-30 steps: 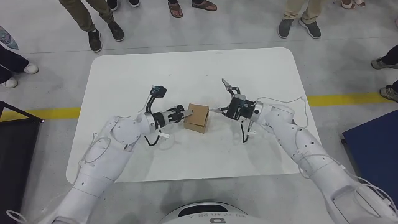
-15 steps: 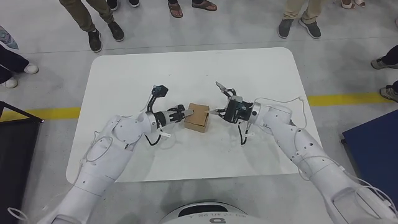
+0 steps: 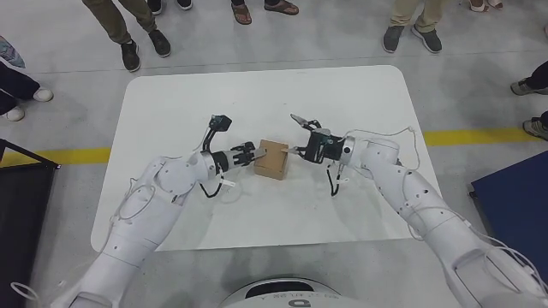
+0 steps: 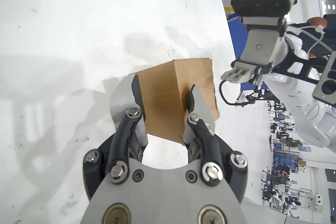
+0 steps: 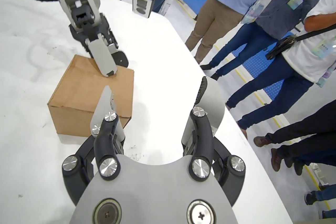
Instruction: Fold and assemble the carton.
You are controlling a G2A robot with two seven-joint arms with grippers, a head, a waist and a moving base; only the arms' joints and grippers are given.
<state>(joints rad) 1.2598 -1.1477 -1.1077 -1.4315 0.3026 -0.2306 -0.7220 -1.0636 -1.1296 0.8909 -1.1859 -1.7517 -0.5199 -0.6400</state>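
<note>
A small closed brown carton (image 3: 272, 160) stands at the middle of the white table (image 3: 171, 111). My left gripper (image 3: 251, 156) comes in from the carton's left and is partly open at the carton (image 4: 200, 78); one finger lies along each side of one face, and its fingertips (image 4: 135, 80) are at the cardboard. In the right wrist view, one left finger (image 5: 105, 62) rests across the carton (image 5: 78, 86). My right gripper (image 3: 296, 135) is open just right of the carton. One fingertip (image 5: 106, 91) is close to the carton's side and the other is out over bare table.
Several people stand on the floor beyond the table's far edge (image 3: 265, 73) and beside its right side (image 5: 262, 12). Bare table surface lies all around the carton, with the near edge (image 3: 257, 244) in front of me.
My right gripper has moved left across the table, closer to the carton, staying open. My left gripper and the carton have kept their place.
</note>
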